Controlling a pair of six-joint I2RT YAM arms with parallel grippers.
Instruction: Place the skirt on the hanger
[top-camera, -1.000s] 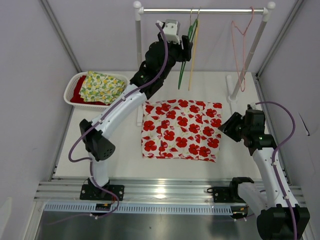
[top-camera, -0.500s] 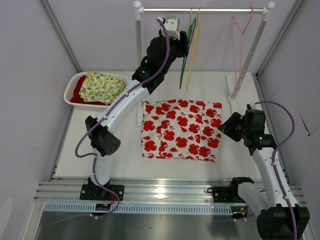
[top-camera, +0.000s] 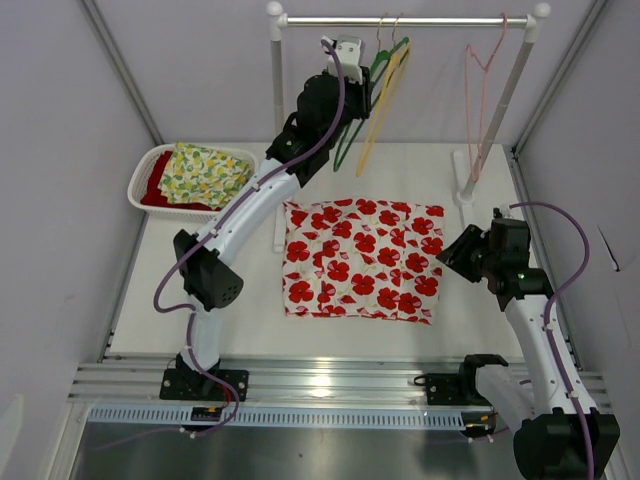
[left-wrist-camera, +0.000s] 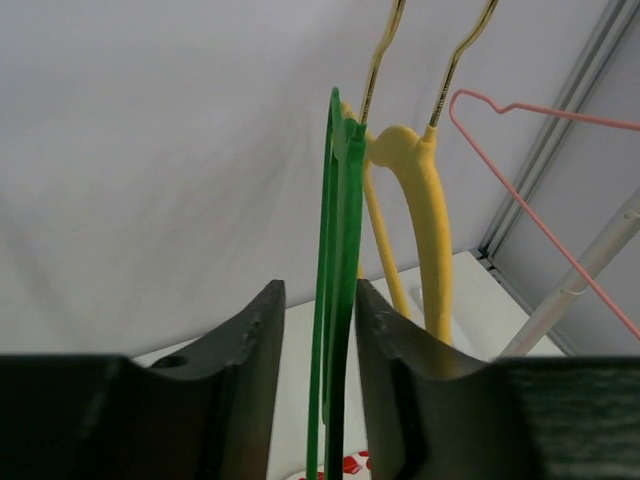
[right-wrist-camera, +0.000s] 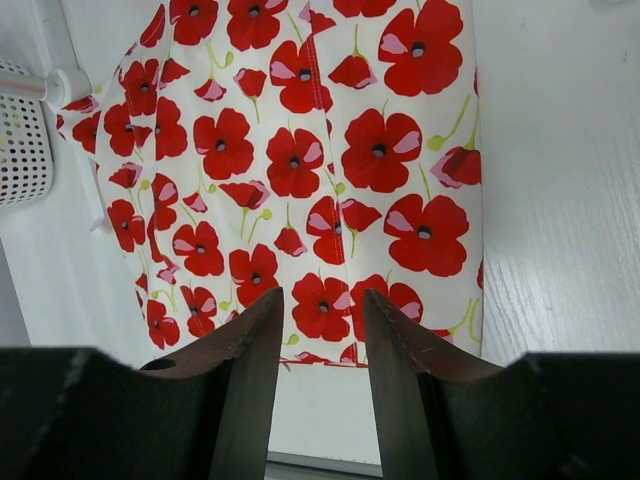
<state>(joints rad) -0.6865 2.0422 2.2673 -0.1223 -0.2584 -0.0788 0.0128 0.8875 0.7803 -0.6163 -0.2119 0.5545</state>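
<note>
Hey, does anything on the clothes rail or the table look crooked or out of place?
Yes. On the rail, the green hanger and the yellow hanger hang slanted, bottoms out toward the left, not straight down. The left fingers straddle the green one. The skirt lies spread on the table.

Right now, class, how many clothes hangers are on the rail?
3. The green hanger is between the fingers of the left gripper, the yellow hanger just beside it, the pink wire hanger near the right end of the rail.
</note>
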